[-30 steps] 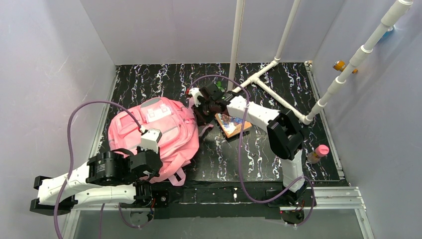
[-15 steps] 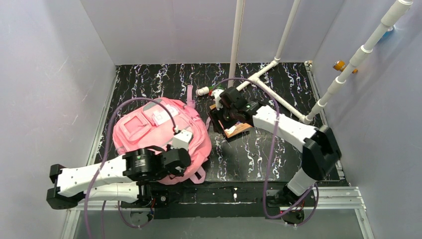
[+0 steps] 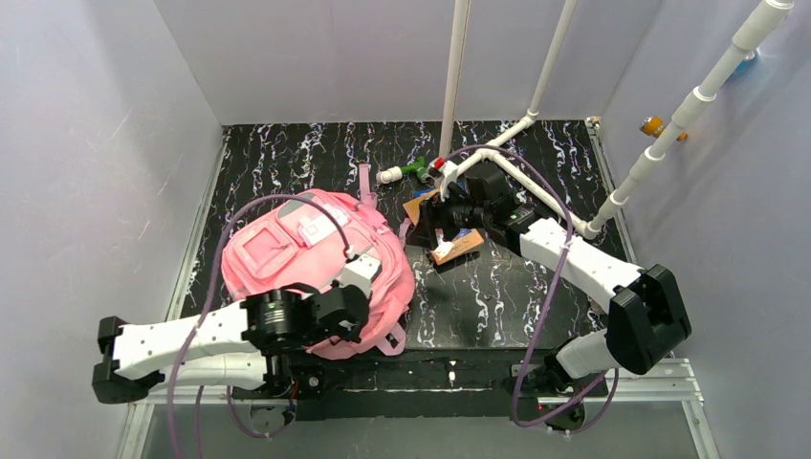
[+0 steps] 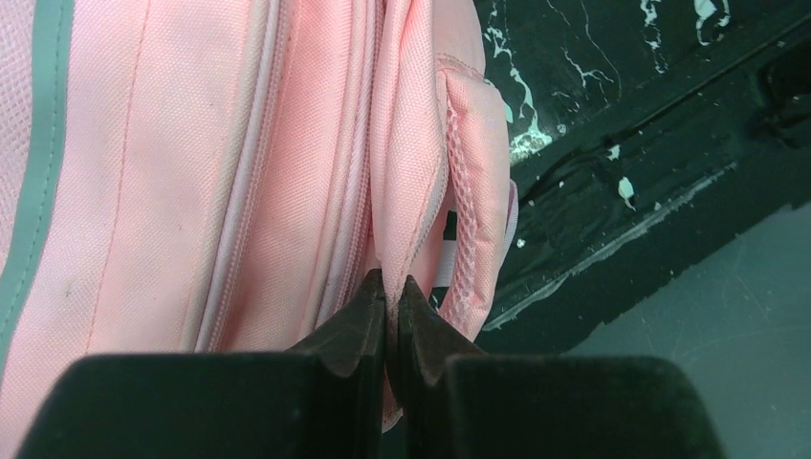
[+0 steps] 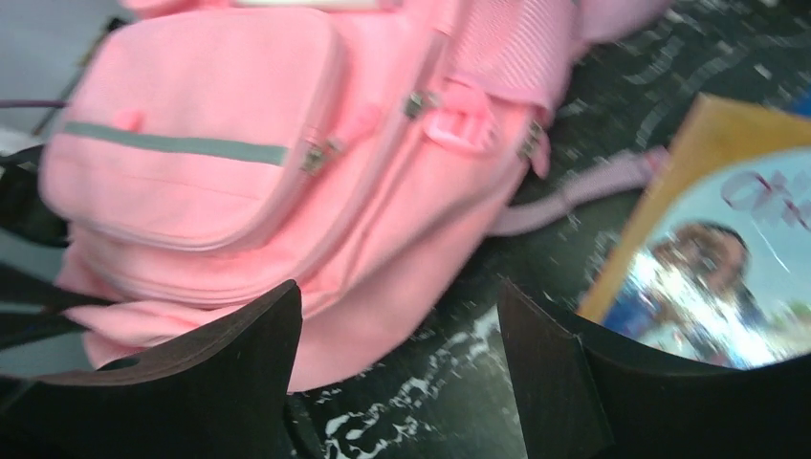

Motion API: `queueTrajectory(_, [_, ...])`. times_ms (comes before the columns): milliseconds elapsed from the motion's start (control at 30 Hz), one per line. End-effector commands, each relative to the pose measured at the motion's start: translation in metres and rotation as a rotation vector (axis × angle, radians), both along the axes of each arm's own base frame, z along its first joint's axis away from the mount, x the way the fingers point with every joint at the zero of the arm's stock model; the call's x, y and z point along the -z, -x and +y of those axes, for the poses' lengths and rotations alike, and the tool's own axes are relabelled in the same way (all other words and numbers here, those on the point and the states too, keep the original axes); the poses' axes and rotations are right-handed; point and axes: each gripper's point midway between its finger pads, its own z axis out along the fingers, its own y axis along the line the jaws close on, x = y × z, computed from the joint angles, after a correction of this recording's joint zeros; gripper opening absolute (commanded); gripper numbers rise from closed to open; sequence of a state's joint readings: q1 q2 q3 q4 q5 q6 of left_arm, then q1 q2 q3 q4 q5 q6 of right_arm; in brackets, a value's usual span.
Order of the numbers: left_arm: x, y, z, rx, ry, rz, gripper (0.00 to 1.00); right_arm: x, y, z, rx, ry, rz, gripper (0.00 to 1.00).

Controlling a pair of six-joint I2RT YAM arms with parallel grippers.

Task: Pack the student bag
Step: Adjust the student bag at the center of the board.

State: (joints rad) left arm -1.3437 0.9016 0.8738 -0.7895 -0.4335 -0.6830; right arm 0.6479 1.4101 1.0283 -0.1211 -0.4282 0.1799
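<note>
Left end effector point(image 4: 392, 287) clamps a fold of the pink bag point(image 3: 316, 253); right end effector point(image 5: 397, 292) gapes empty (should straddle the book point(image 5: 708, 249) squarely).

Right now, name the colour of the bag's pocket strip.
Grey strip, best seen from the right wrist.

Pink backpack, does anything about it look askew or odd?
Yes: the student bag lies flat and skewed, one strap trailing loose toward the far side, the left gripper shut on a fold of its side.
</note>
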Motion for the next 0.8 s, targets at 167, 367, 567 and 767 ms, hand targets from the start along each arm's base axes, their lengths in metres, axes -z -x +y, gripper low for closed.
queueTrajectory(167, [-0.005,0.006,0.019,0.003,0.043,0.001,0.0,-0.066,0.003,0.052,-0.317,-0.215,-0.126,0.83])
queueTrajectory(367, [-0.009,-0.003,-0.012,0.041,0.048,-0.018,0.0,-0.039,-0.017,0.04,-0.096,-0.131,-0.02,0.81])
queueTrajectory(567, [0.0,-0.017,-0.047,0.065,-0.02,0.021,0.0,-0.02,-0.012,0.013,0.07,-0.083,0.029,0.81])
queueTrajectory(767, [0.011,-0.019,-0.06,0.079,-0.025,0.076,0.0,-0.016,-0.007,-0.006,0.115,-0.024,0.017,0.83])
